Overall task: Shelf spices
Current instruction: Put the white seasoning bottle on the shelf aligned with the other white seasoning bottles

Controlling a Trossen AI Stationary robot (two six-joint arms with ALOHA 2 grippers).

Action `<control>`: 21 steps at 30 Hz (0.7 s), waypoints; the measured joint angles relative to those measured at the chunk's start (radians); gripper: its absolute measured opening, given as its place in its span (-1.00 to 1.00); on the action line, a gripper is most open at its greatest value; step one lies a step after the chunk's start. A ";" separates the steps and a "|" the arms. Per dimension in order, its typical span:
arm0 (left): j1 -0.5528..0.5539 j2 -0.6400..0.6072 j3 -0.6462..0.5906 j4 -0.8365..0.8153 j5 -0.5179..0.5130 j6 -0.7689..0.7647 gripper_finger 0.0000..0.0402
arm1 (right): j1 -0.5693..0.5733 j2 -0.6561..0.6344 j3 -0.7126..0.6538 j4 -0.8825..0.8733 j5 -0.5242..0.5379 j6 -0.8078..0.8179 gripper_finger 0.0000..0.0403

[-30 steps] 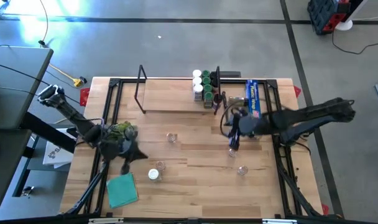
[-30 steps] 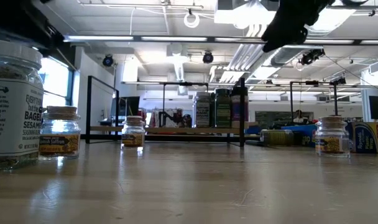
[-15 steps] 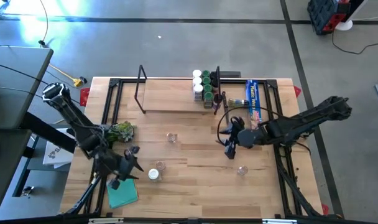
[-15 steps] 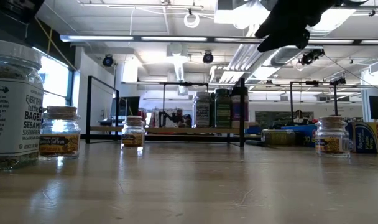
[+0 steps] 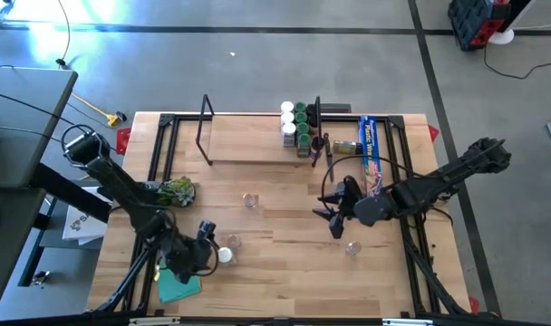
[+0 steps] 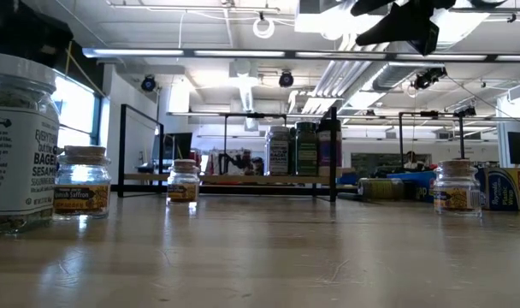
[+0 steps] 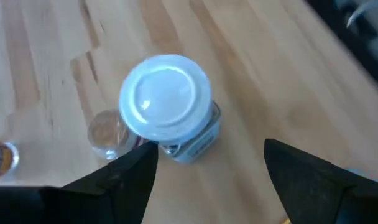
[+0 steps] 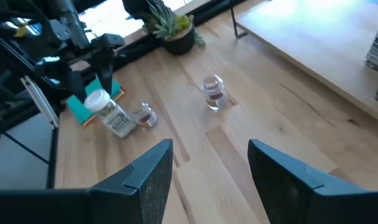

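The shelf (image 5: 257,138) is a light-wood board with black wire ends at the table's far side. Several spice jars (image 5: 298,125) stand at its right end. Loose jars stand on the table: a white-lidded one (image 5: 224,255), a small one (image 5: 232,241) beside it, one at mid-table (image 5: 249,199) and one at the right (image 5: 352,246). My left gripper (image 5: 207,243) is open just left of the white-lidded jar (image 7: 166,99), its fingers standing short of it. My right gripper (image 5: 333,220) is open and empty above mid-table, left of the right jar.
A blue wrap box (image 5: 370,145) and a jar lying on its side (image 5: 345,147) are at the far right. A green plant (image 5: 176,190) stands at the left edge. A teal flat object (image 5: 178,282) lies near the front left, under my left arm.
My left gripper has gone from beside the plant toward the table's near edge, ending next to the white-lidded jar. My right gripper has shifted a little toward the near edge. No jar has moved.
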 joint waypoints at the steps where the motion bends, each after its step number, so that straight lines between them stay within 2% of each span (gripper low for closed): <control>1: -0.001 0.002 0.000 0.016 -0.009 -0.033 0.44 | 0.000 0.000 0.000 0.005 0.001 0.000 0.01; 5: -0.005 0.012 0.000 0.088 -0.091 -0.184 0.44 | 0.000 0.000 0.000 0.006 0.008 -0.001 0.01; 9: 0.011 0.055 0.001 0.165 -0.133 -0.244 0.44 | 0.001 0.000 0.000 0.007 0.009 -0.003 0.01; 16: 0.095 0.188 0.001 0.376 -0.129 -0.236 0.44 | 0.023 0.000 0.000 0.033 -0.004 -0.020 0.01; 21: 0.164 0.244 0.006 0.406 -0.035 -0.200 0.31 | 0.068 0.000 0.001 0.067 0.004 -0.037 0.01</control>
